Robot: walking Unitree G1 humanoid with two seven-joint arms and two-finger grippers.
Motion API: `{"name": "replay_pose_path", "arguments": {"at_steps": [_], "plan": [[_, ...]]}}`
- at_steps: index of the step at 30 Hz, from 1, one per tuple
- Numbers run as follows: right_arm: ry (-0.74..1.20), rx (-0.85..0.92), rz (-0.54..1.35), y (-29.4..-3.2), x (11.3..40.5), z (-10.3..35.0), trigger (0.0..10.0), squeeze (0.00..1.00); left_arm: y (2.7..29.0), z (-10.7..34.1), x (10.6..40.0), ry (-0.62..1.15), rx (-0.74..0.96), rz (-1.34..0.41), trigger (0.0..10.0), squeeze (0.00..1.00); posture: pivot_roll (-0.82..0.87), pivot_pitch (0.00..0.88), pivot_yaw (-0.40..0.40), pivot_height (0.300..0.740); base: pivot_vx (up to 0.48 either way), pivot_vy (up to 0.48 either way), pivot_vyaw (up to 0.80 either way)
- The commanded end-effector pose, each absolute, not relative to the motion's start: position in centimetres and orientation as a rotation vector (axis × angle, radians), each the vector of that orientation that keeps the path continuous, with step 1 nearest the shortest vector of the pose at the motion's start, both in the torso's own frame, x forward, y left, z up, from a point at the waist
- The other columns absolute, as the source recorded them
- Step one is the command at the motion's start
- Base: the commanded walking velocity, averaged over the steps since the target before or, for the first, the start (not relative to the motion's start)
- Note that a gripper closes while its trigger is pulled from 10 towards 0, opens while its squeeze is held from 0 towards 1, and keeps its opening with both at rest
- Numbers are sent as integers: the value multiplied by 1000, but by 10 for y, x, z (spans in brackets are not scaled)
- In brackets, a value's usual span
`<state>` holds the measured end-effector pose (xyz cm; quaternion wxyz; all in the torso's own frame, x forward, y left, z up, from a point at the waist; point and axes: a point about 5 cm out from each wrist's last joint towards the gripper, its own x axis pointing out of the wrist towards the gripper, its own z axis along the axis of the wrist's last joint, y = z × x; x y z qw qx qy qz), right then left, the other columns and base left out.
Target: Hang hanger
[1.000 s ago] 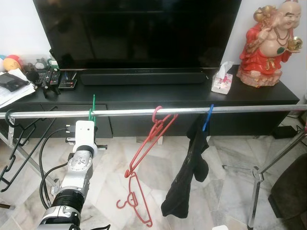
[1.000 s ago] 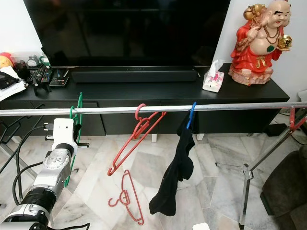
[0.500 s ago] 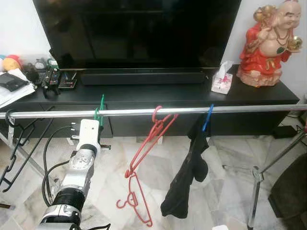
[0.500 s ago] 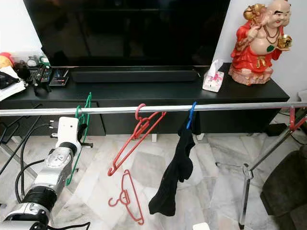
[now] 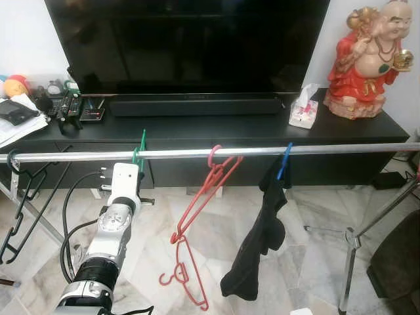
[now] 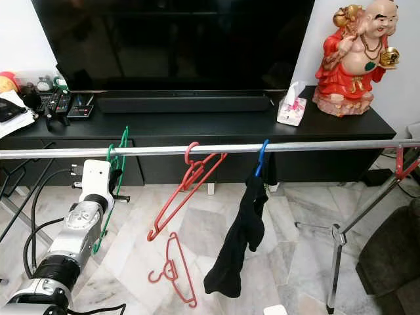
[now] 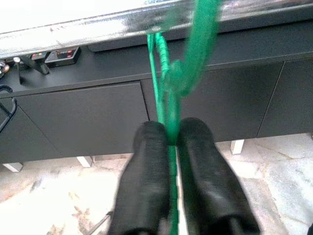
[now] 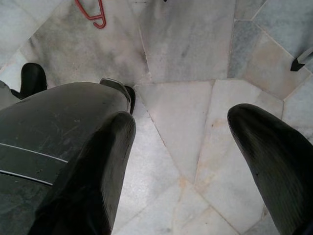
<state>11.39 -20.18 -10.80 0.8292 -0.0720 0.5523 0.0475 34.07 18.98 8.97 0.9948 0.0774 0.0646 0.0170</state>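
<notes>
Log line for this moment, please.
left gripper: shut on green hanger | hook at rail | right gripper: open, idle

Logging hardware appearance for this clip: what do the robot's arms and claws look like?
The left arm is silver metal with a round grey joint, a black knurled collar below it and a white box-shaped wrist housing; black cables loop alongside. The left claw has two thick, rounded matte-black fingers. The right claw has the same glossy-worn black fingers beside a dark curved casing.

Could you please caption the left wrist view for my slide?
Left gripper shut on green hanger, its hook at the rail.
</notes>
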Motion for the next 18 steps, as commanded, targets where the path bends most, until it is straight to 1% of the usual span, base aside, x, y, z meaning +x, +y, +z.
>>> {"name": "replay_pose_path", "arguments": {"at_steps": [1, 2, 5, 11, 16, 18], "plan": [[1179, -141, 101, -200, 112, -109, 10000, 0, 190, 89, 339, 133, 160, 39, 10000, 682, -60, 0, -34, 740, 0, 0, 0], [1180, -142, 101, -200, 112, -109, 10000, 0, 189, 89, 339, 133, 159, 40, 10000, 812, -60, 0, -35, 740, 0, 0, 0], [1180, -142, 102, -200, 112, -109, 10000, 0, 189, 89, 339, 134, 158, 40, 10000, 831, -60, 0, -35, 740, 0, 0, 0], [1181, -141, 101, -201, 112, -109, 10000, 0, 189, 89, 338, 134, 155, 41, 10000, 831, -62, 0, -35, 740, 0, 0, 0], [1180, -142, 102, -201, 112, -109, 10000, 0, 192, 94, 338, 109, 146, 59, 10000, 835, -61, 0, -37, 740, 0, 0, 0], [1180, -143, 103, -201, 112, -109, 10000, 0, 193, 97, 338, 91, 128, 63, 10000, 851, -61, 0, -37, 740, 0, 0, 0]]}}
